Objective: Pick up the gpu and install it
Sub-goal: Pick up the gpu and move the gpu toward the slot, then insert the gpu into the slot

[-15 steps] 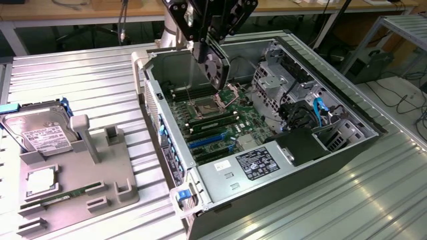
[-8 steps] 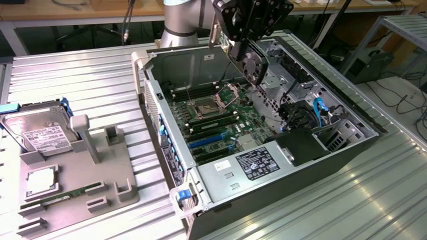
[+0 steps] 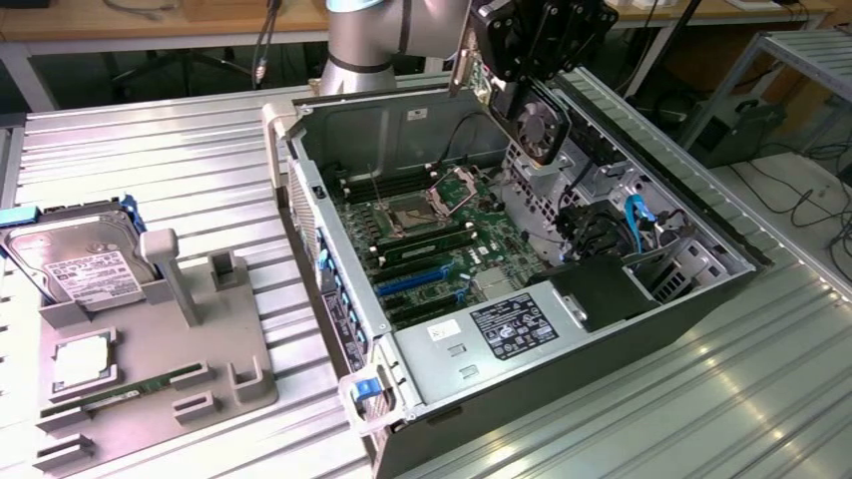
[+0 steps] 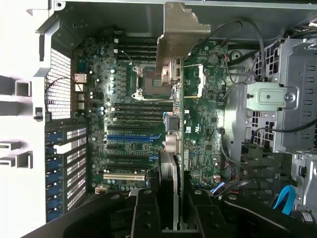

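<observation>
- The gripper hangs over the open computer case, and its fingers are clamped on the gpu, one on each flat face.
- In the wrist view the gpu runs edge-on straight out from between the fingers. Its silvery metal bracket is at the far end from them.
- In the exterior view the card hangs below the fingers, above the case's rim, with a round fan on the face that shows. It is clear of the motherboard.
- Beyond the fingertips, under the card, lies the processor socket. The memory slots are beside it.
- The blue expansion slots sit off to one side of the held card, none of them touching it.
- The power supply with its dark label lies at the case end far from the fingers.
- Well apart from the fingers, at the exterior view's left, a grey fixture stands on the ribbed metal table.
- A hard drive with a white label stands at the fixture's far end, and a narrow green memory stick lies near its front.
</observation>
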You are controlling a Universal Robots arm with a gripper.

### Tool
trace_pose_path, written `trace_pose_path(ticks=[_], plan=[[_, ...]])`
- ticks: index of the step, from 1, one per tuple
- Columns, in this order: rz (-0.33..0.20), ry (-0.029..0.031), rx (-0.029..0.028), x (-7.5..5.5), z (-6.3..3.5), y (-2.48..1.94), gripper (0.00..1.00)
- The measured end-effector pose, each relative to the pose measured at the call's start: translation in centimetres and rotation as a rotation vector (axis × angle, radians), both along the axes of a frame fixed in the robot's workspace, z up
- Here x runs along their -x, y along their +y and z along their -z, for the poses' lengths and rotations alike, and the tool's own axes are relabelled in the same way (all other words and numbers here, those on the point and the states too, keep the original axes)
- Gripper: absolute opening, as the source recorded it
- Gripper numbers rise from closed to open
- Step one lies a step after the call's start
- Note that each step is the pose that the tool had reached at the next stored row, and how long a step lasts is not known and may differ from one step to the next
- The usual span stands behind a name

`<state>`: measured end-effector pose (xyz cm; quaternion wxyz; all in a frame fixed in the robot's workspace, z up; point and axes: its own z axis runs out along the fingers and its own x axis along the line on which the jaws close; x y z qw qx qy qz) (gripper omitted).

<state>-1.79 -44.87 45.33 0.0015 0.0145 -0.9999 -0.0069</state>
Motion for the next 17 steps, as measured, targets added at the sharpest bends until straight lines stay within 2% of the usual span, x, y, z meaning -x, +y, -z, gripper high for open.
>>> trace_pose_path(ticks=[6, 17], plan=[[-0.004, 0.0000, 0.0000, 0.00, 0.00, 0.00, 0.28], [-0.111, 0.0000, 0.0000, 0.00, 0.00, 0.00, 0.28]])
